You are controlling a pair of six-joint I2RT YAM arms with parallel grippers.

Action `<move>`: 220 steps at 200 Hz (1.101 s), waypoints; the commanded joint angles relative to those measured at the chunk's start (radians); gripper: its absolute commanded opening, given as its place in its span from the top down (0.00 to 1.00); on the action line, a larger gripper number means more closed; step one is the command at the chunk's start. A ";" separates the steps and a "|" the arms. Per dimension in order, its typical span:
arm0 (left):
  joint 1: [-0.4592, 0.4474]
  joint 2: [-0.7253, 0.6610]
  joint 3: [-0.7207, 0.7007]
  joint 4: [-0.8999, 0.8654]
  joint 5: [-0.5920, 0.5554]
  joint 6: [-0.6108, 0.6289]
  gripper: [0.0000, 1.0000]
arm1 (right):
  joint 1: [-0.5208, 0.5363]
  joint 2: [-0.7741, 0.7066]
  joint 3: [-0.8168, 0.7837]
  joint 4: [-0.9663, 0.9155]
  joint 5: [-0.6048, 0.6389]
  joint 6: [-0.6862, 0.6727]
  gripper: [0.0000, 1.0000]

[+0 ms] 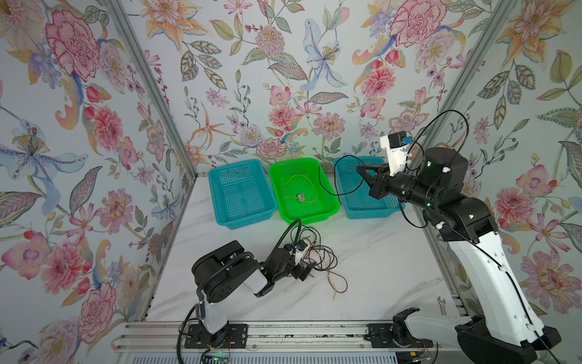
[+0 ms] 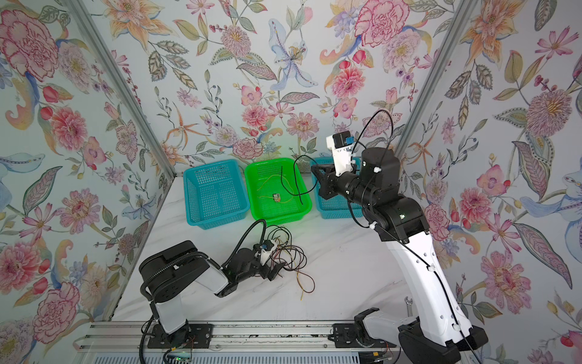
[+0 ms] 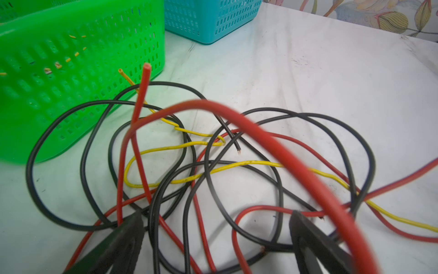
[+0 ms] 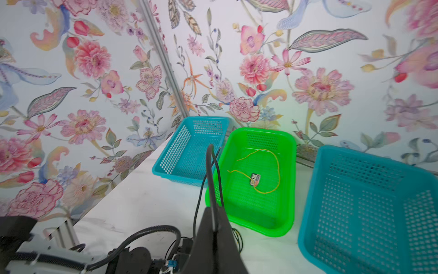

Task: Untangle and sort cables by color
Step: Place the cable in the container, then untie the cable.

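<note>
The right gripper [image 4: 213, 213] is clamped tight on a black cable [image 4: 208, 166], held up in the air above the baskets at the bench's [image 1: 393, 268] back edge. The cable's slack loops hang over the green basket [image 1: 310, 217]. A yellow cable [image 4: 278, 175] lies inside that one, with a blue basket [image 1: 368, 214] just beside it. The left gripper [image 3: 213, 237] is spread wide open, low at the tangle of cables [image 1: 318, 255] (black, red, yellow) near the bench's middle. It seems to grip nothing, though whether a finger touches a cable is hard to tell.
</note>
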 commanded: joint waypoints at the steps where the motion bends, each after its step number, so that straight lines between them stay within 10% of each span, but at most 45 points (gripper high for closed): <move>1: -0.010 -0.101 -0.030 0.014 0.040 -0.023 0.03 | -0.095 0.129 0.044 -0.034 0.067 -0.010 1.00; 127: -0.001 -0.820 -0.076 -0.477 -0.067 0.054 0.01 | -0.267 0.873 0.290 -0.027 0.353 -0.013 1.00; 172: 0.021 -0.797 -0.077 -0.502 -0.088 0.053 0.01 | -0.268 0.872 0.221 -0.025 0.322 -0.020 0.46; 220: 0.023 -0.708 -0.062 -0.428 -0.040 0.046 0.03 | -0.194 0.548 0.016 0.066 0.292 -0.060 0.40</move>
